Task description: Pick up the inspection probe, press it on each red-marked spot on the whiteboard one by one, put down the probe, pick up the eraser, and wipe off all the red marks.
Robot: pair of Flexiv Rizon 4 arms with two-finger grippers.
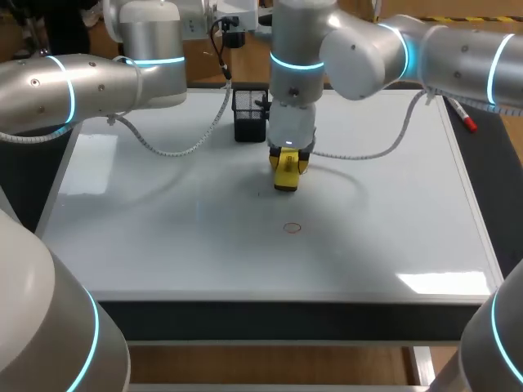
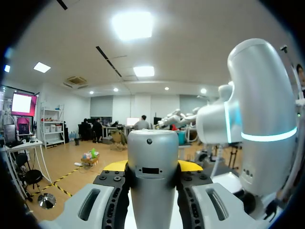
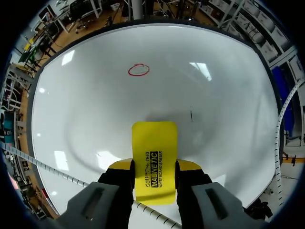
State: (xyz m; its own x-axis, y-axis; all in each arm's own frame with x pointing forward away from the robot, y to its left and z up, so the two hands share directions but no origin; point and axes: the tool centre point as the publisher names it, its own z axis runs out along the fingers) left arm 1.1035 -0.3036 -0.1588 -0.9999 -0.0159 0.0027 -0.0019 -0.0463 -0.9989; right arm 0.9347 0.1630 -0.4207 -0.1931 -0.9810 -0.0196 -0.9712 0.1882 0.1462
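My right gripper [image 1: 288,163] [image 3: 153,166] is shut on the yellow eraser [image 1: 286,175] [image 3: 154,143], held low over the middle of the whiteboard [image 1: 163,229] [image 3: 95,105]. I cannot tell whether the eraser touches the board. One red circle [image 1: 292,228] [image 3: 138,69] lies ahead of the eraser, nearer the front edge. In the left wrist view my left gripper [image 2: 152,166] is shut on the silver cylindrical probe [image 2: 152,152], raised off the board and pointing into the room. My left arm [image 1: 98,82] comes in at the back left.
A black mesh holder [image 1: 249,114] stands at the back of the board, just behind the right gripper. A red pen [image 1: 466,120] lies off the board's right edge. A small dark stroke [image 3: 191,113] marks the board beside the eraser. Grey cables [image 1: 163,151] trail over the back.
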